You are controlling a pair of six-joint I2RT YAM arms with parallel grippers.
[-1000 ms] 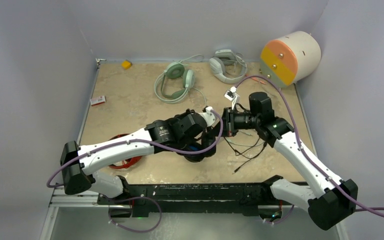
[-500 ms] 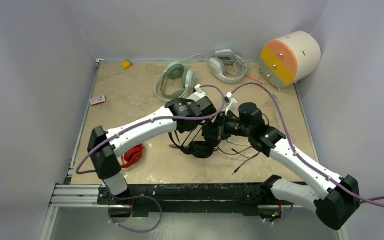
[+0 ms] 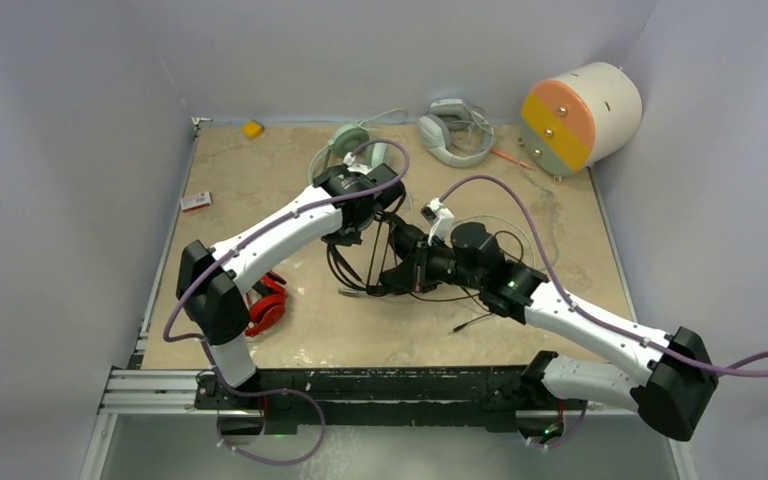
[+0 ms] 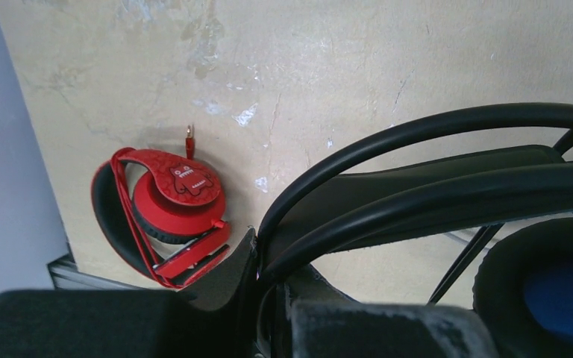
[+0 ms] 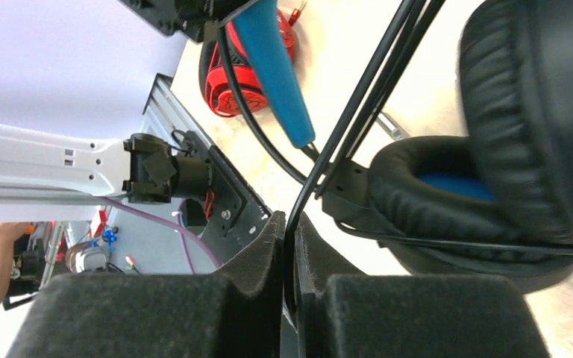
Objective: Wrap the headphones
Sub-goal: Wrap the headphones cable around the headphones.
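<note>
**Both arms meet over mid-table, each clamped on the black headset (image 3: 392,262), which hangs above the table (image 3: 260,225).**

The left arm reaches forward with its wrist bent down. The left gripper (image 4: 257,257) is pinched tight on the headset's curved black band, and a blue-lined ear cup (image 4: 559,294) sits just right of its fingers. The right arm stretches low and to the left. The right gripper (image 5: 289,235) has its fingers pressed together on a thin black strand of the same headset; band wire or cable, I cannot tell. The padded cups lie just past its fingertips, to their right. The black cable (image 3: 355,268) trails beneath the right arm. The red headset (image 4: 160,216) lies flat on the table beyond the left fingers, to their left. The mint-green headset (image 3: 344,141) lies past the left wrist and is partly hidden by it. A grey-white headset (image 3: 455,132) and an orange-and-yellow drum (image 3: 575,115) sit farther back, well apart from both grippers.
</note>
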